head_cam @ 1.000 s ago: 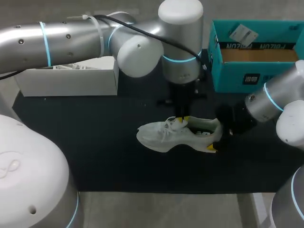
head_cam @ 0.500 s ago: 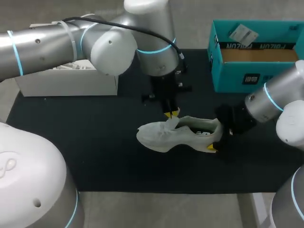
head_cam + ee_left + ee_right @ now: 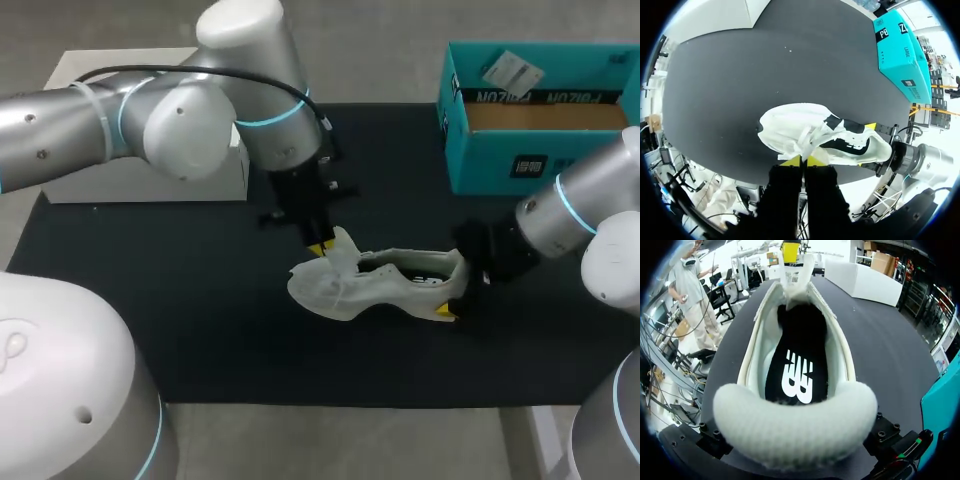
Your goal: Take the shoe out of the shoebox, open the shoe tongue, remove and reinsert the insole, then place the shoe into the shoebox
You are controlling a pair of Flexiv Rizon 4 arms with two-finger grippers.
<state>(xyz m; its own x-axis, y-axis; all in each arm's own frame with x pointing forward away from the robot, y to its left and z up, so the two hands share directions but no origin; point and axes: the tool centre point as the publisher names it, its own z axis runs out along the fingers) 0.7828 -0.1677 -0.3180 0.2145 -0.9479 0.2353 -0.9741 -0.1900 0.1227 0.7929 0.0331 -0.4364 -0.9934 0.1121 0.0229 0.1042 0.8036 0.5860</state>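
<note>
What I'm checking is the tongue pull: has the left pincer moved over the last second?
Yes. The left pincer has moved left, away from the teal box toward the white box, drawing the tongue toward the toe of the shoe.

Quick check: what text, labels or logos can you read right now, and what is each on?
On the shoebox front: black label, print too small to read.
On its inner wall: dark lettering, upside down, cut off; not reliably readable.
White tag in it: too small.
On the insole in the shoe: white logo, no word.
</note>
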